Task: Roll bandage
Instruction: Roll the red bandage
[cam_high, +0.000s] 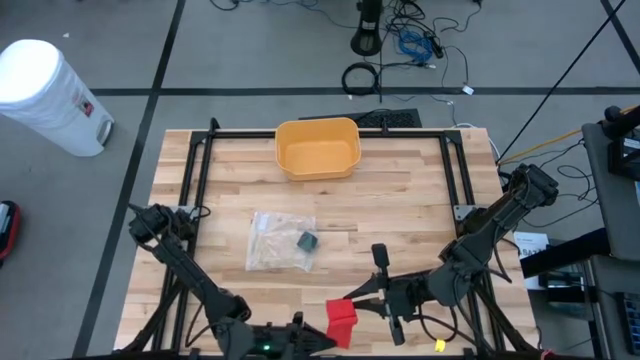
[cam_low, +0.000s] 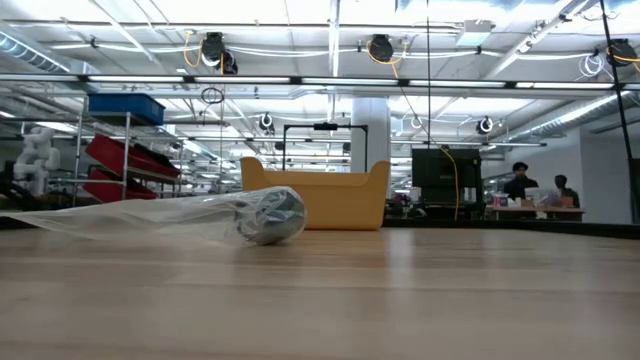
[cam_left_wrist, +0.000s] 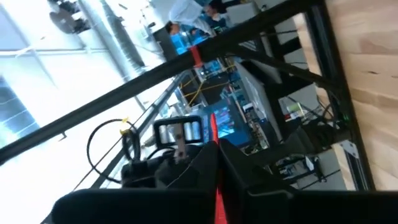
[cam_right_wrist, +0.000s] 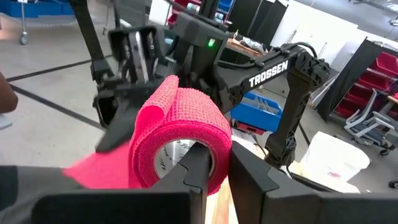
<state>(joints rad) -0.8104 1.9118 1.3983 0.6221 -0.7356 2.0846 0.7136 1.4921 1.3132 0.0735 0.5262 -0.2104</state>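
Holding the red woven bandage roll (cam_right_wrist: 180, 143) on its core, the right gripper (cam_right_wrist: 214, 165) has its fingers nearly closed, at lower centre of the high view over the wooden tabletop (cam_high: 400, 200) edge. Roll axis runs toward the right wrist camera; loose tail trails toward the left gripper (cam_left_wrist: 217, 171), fingers closed on a red strip, apparently that tail, just beside the roll.
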